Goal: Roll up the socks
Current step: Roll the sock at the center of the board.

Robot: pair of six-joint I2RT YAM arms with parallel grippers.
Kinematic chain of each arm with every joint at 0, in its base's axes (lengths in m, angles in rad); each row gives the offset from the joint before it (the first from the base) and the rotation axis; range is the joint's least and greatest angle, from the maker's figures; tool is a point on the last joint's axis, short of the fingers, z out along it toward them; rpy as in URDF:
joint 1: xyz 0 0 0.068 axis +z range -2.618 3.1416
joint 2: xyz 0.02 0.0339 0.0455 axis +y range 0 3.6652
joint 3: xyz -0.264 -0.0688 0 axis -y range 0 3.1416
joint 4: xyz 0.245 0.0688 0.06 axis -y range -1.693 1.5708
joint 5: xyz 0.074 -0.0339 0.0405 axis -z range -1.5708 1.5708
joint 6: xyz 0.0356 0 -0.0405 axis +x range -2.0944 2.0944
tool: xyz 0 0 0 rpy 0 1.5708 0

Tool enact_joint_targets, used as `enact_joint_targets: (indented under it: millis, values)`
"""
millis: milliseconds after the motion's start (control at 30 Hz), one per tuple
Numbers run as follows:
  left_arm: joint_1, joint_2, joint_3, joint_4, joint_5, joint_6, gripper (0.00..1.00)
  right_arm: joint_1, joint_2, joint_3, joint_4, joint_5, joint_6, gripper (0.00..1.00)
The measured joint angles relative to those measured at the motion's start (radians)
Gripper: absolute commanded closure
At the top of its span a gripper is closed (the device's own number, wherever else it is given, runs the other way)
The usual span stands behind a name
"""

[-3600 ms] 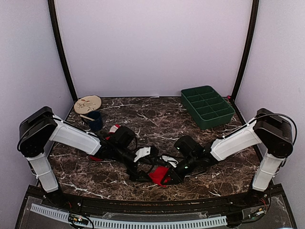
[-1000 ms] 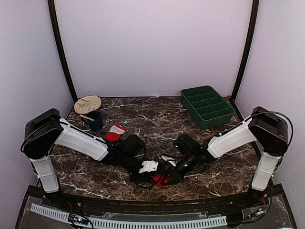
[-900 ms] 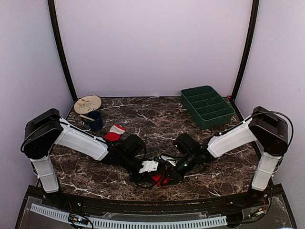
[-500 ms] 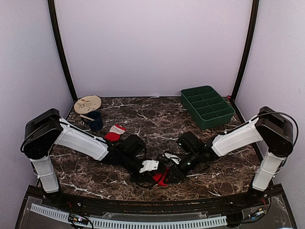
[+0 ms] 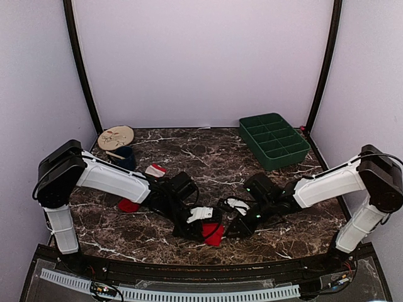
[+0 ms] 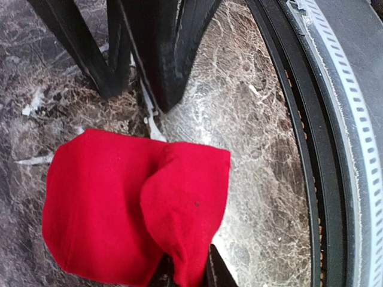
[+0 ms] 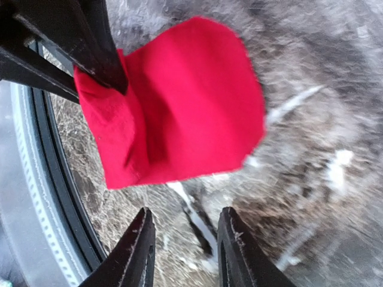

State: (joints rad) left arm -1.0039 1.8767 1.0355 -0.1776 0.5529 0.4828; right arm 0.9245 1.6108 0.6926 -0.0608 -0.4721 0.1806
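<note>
A plain red sock (image 5: 213, 234), folded into a short flat bundle, lies near the table's front edge. My left gripper (image 5: 204, 228) is shut on one fold of the red sock (image 6: 137, 203), pinched between its jaws (image 6: 187, 274). My right gripper (image 7: 182, 251) stands open just to the right of the red sock (image 7: 179, 101), clear of the cloth and holding nothing. The other sock lies under my left arm; its white-and-pink cuff (image 5: 155, 169) shows behind the arm and its red toe (image 5: 128, 205) in front.
A green compartment tray (image 5: 274, 139) stands at the back right. A round wooden disc (image 5: 116, 136) and a dark blue cup (image 5: 125, 158) sit at the back left. The black front rail (image 5: 189, 267) runs just in front of the red bundle.
My right gripper has opened, let go of the red sock and drawn back to the right. My left arm shifted, uncovering the second sock's toe.
</note>
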Motion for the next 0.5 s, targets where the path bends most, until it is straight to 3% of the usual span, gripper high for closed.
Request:
enact_joint_targets:
  millis: [333,500]
  values:
    - [0.060,0.083,0.111,-0.179,0.160,-0.016,0.86,0.015,-0.152,-0.066,0.020,0.183,-0.010,0.66]
    - [0.087,0.122,0.148,-0.251,0.235,-0.020,0.87,0.090,-0.201,-0.105,0.040,0.301,0.002,0.66]
